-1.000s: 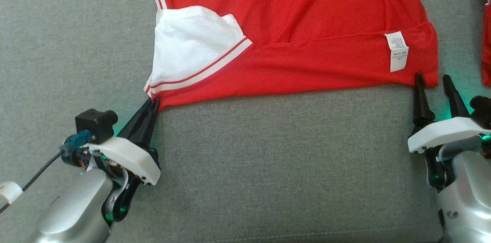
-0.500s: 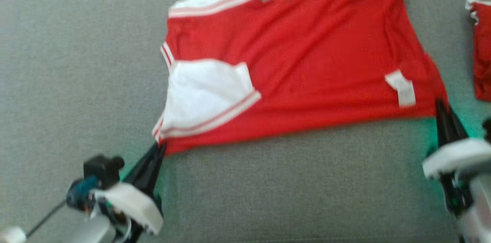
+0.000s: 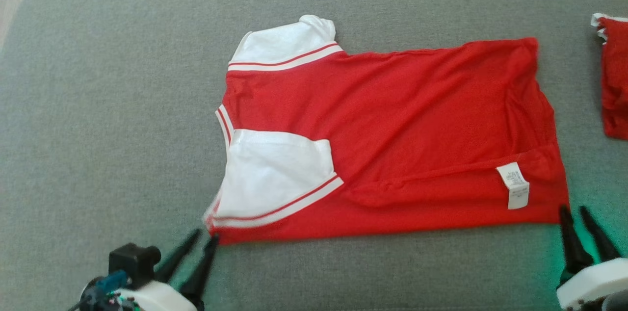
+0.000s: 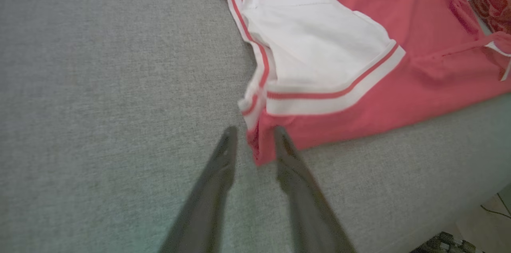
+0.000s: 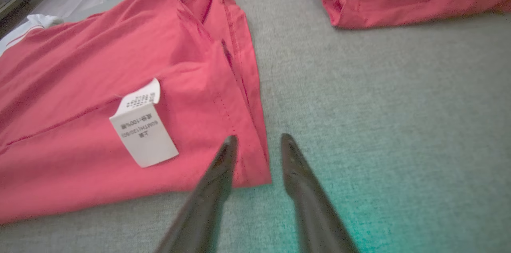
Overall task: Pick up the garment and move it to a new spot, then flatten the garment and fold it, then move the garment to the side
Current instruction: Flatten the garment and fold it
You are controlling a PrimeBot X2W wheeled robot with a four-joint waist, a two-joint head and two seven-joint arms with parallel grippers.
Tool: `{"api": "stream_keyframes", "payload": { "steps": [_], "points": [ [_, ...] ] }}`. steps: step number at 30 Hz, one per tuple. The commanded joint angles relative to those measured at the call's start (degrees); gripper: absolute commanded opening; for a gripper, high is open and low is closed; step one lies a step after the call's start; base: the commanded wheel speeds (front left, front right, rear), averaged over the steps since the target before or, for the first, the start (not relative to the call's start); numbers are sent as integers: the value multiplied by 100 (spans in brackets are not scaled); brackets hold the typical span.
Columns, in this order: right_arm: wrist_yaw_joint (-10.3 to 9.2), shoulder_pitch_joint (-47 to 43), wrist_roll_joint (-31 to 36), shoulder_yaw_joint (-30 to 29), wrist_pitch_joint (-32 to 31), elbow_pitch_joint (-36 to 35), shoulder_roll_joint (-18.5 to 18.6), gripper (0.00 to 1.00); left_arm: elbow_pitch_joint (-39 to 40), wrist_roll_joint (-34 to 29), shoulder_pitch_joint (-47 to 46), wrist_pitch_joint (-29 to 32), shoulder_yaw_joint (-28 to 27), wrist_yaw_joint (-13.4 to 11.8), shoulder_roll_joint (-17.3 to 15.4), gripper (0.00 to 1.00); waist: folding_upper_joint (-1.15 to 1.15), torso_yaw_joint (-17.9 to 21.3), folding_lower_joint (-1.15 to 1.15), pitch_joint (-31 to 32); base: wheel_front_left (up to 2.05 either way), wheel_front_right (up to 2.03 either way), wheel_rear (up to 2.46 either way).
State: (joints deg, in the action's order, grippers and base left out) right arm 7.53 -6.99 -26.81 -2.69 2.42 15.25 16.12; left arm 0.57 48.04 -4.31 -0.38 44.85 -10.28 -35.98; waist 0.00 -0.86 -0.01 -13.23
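Red shirt [image 3: 392, 139] lies spread on the grey cushion [image 3: 98, 105], one white sleeve [image 3: 274, 173] folded across its front. The left gripper [image 3: 205, 235] and right gripper [image 3: 574, 210] stand parted at its two near corners, holding nothing. A shallow pinch could catch only one layer or slip off, likely dragging the hem crooked and rumpling the cloth.

Grey cushion [image 3: 122, 129] carrying a red shirt [image 3: 417, 119] spread flat. One near corner, below the white sleeve [image 3: 274, 173], lies between the tips of the left fingers [image 3: 202, 264], and the other near corner, beside the white label [image 3: 513, 186], lies between the tips of the right fingers [image 3: 569, 237]. A second red cloth [image 3: 615, 85] lies on the cushion beyond and to the right of the right fingers, apart from the shirt.
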Motion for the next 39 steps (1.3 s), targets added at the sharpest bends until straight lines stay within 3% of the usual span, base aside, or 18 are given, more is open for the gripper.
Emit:
{"api": "stream_keyframes", "payload": {
  "steps": [1, 7, 12, 18, 24, 34, 35, 37, 39],
  "points": [
    [-4, -24, 52, -1, -4, -250, 133, 100, 186, 39, -188, 25, -179, -21, -248, 100, 0, 11, 1, -1, 0, 0, 0],
    [-4, 28, 182, -255, -159, -974, 39, 100, 554, -265, -1190, 354, -414, 171, -620, 100, 0, 107, 1, -207, 0, 0, 0],
    [-4, 336, 366, -244, -310, -1410, -74, 100, 465, -323, -2830, 1024, -593, 793, -635, 100, 0, 293, 1, -655, 0, 0, 0],
    [-4, 907, 551, 51, -362, -1545, -177, 100, -688, -155, -4574, 2087, -493, 1472, -324, 100, 0, 647, 1, -1206, 0, 0, 0],
    [-4, 1260, 584, 208, -324, -1424, -241, 100, -1856, -99, -5542, 2671, -269, 1698, -148, 100, 0, 868, 1, -1561, 0, 0, 0],
    [-4, 1503, 597, 334, -162, -1170, -320, 100, -2905, 111, -5969, 2996, 146, 1771, -72, 100, 0, 1001, 1, -1791, 0, 0, 0],
    [-4, 1515, 597, 326, -151, -1148, -327, 100, -2916, 203, -5954, 3038, 213, 1772, -68, 92, 0, 1005, 1, -1797, 0, 0, 0],
    [-4, 1532, 609, 280, -121, -1108, -337, 100, -2822, 391, -5923, 3075, 364, 1774, -93, 0, 0, 998, 1, -1798, 0, 0, 0],
    [-4, 1544, 622, 239, -103, -1075, -346, 100, -2627, 570, -5912, 2966, 482, 1774, -178, 0, 0, 985, 1, -1785, 0, 0, 0]
  ]
}}
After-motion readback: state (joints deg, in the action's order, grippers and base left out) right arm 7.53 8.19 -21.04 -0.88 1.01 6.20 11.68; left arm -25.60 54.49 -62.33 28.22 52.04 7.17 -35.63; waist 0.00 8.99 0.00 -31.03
